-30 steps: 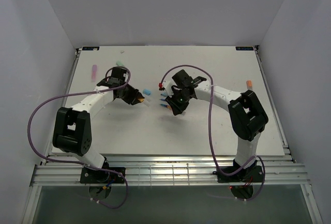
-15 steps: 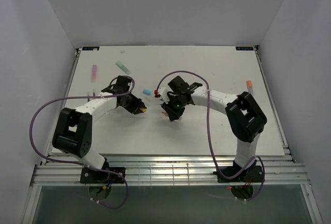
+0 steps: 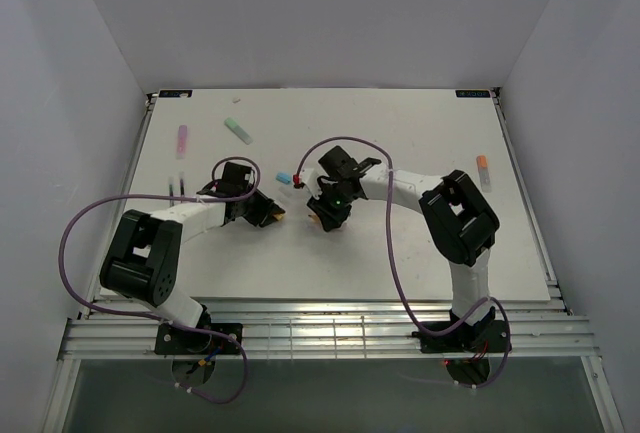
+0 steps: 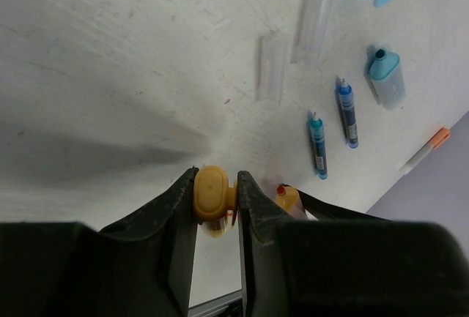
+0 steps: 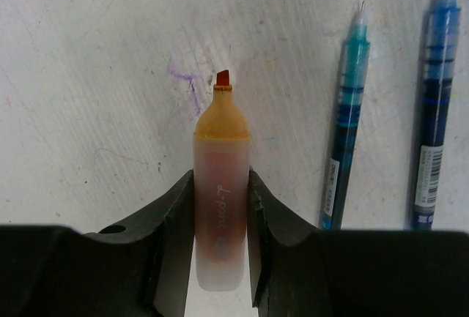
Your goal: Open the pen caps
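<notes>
Orange highlighter (image 5: 220,207) sits uncapped in the right hand (image 5: 220,181), clamped near mid-table (image 3: 400,133), while the left hand (image 4: 216,185) pinches an orange cap (image 4: 212,194). Separation looks complete; next, likely setting both down and picking a capped pen.

Orange highlighter (image 5: 220,207) is uncapped, red tip exposed, clamped lengthwise in the right claw (image 5: 220,178); its detached orange cap (image 4: 212,194) is clamped in the left claw (image 4: 217,178).
</notes>
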Robot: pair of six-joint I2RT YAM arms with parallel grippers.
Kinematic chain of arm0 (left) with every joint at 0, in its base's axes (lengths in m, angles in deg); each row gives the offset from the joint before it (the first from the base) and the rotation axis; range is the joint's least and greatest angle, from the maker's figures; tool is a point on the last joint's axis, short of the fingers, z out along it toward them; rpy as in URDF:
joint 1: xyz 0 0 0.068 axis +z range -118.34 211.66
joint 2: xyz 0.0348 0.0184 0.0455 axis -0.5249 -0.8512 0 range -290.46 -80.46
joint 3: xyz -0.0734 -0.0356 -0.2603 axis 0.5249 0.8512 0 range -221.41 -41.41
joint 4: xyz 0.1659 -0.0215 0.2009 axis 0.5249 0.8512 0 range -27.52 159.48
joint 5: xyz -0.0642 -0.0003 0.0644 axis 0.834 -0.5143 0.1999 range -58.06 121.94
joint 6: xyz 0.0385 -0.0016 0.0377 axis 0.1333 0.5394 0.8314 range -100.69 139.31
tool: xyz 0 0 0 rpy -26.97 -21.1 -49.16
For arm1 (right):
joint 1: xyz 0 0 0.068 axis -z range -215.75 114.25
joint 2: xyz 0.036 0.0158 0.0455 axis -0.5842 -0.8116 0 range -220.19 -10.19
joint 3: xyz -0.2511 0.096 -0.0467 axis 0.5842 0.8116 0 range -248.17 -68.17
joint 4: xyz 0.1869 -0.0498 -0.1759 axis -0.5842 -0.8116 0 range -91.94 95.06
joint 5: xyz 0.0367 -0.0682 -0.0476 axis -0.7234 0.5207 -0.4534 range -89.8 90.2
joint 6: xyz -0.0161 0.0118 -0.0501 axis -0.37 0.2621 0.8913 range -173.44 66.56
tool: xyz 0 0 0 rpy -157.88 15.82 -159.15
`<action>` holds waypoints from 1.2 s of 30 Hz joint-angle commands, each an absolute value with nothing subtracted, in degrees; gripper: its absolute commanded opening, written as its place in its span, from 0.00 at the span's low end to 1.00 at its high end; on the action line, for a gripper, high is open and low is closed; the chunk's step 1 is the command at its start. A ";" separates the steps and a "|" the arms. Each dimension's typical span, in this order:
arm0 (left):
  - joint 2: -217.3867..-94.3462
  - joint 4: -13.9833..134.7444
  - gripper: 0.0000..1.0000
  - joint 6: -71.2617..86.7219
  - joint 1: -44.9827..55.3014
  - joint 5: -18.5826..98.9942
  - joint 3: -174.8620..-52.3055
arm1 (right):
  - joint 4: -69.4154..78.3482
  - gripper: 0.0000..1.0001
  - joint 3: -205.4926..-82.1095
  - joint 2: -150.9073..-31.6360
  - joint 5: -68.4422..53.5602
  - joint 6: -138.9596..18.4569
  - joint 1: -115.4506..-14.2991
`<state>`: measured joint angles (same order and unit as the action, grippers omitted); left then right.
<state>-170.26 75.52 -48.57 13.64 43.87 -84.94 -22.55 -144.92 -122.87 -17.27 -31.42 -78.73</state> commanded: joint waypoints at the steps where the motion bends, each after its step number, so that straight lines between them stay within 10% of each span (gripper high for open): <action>1: -168.52 68.91 0.14 -47.57 13.64 44.60 -84.05 | -21.83 0.08 -147.88 -125.41 -16.68 -28.83 -78.73; 20: -172.83 58.53 0.18 -50.21 14.34 45.83 -78.42 | -22.53 0.08 -150.43 -129.11 -9.47 -25.40 -76.18; 36: -173.71 57.03 0.42 -51.62 17.42 46.01 -76.22 | -23.06 0.24 -149.46 -129.63 -12.89 -25.05 -76.18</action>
<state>-173.80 55.19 -52.15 16.70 47.67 -77.38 -21.51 -150.21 -126.72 -13.08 -25.89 -76.59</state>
